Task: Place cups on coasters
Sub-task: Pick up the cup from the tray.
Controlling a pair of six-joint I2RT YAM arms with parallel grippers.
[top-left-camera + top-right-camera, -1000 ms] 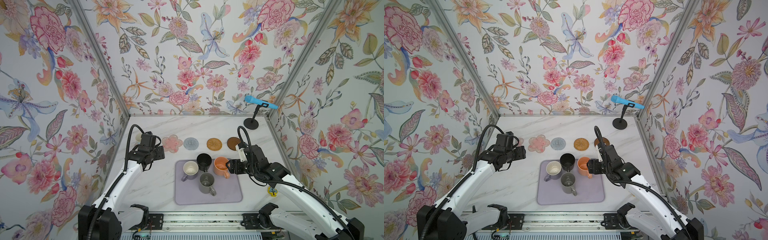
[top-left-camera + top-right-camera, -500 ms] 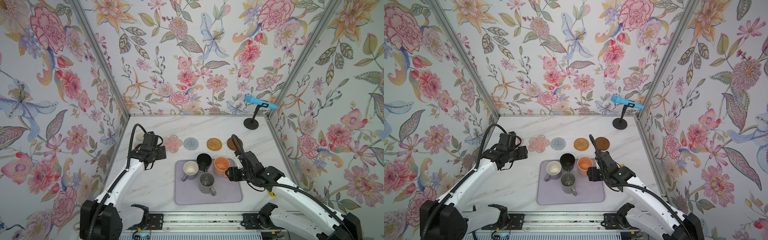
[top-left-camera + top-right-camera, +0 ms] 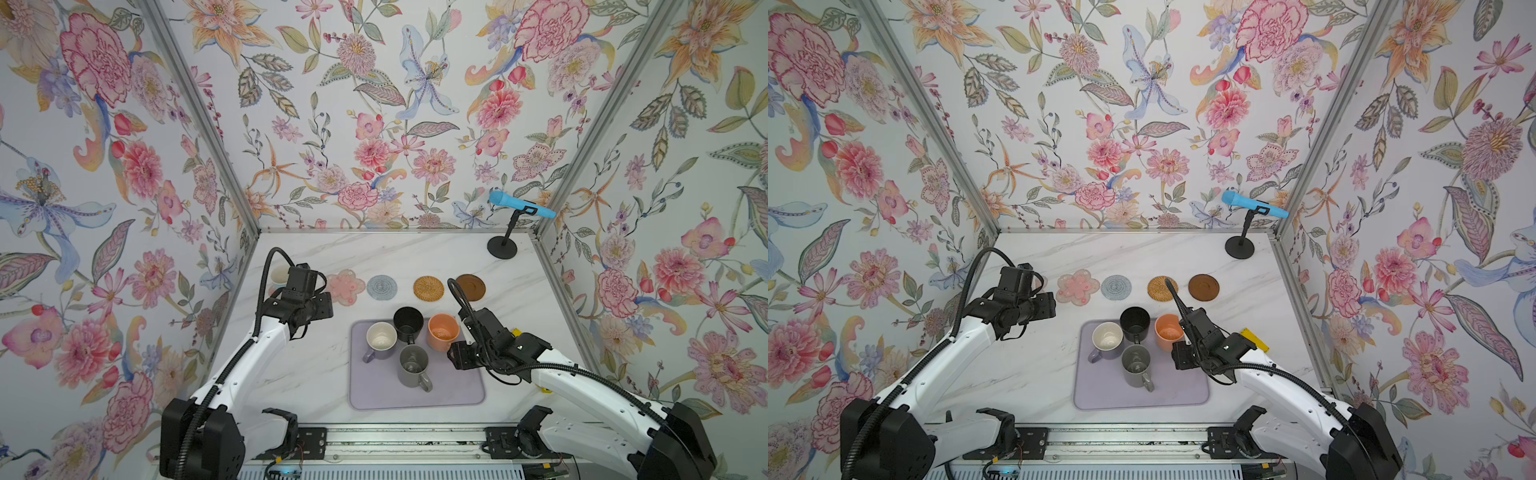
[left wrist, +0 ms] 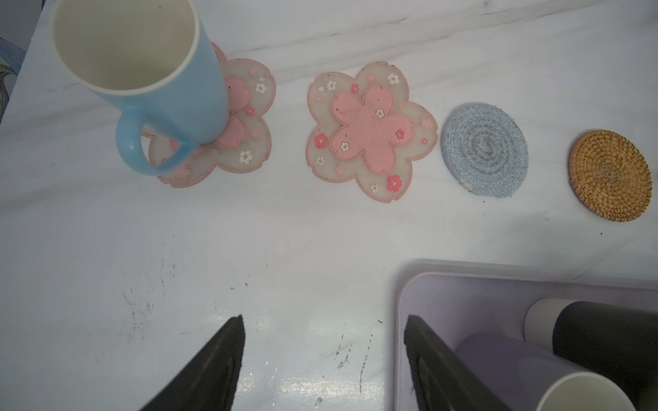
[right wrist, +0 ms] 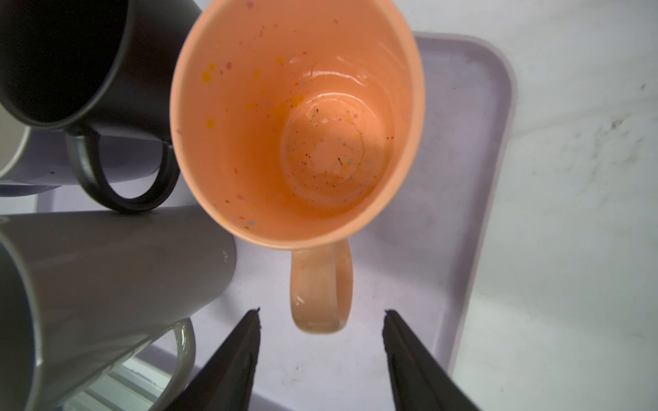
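Right pincer [image 5: 322, 312] has drawn back toward its base over the lilac mat [image 5: 480, 178] and narrowed. Its jaws now straddle the peach mug's [image 5: 295, 124] handle without touching it, and the dark brown coaster [image 3: 470, 286] shows more fully. Left pincer [image 4: 324, 318] stays wide and empty, shifted slightly toward the mat. The light blue mug [image 4: 153, 89] stands on a pink flower coaster [image 4: 249, 142] — in both top views the left arm hides most of both. The purple-grey mug [image 4: 516, 363] is cut off in the left wrist view.
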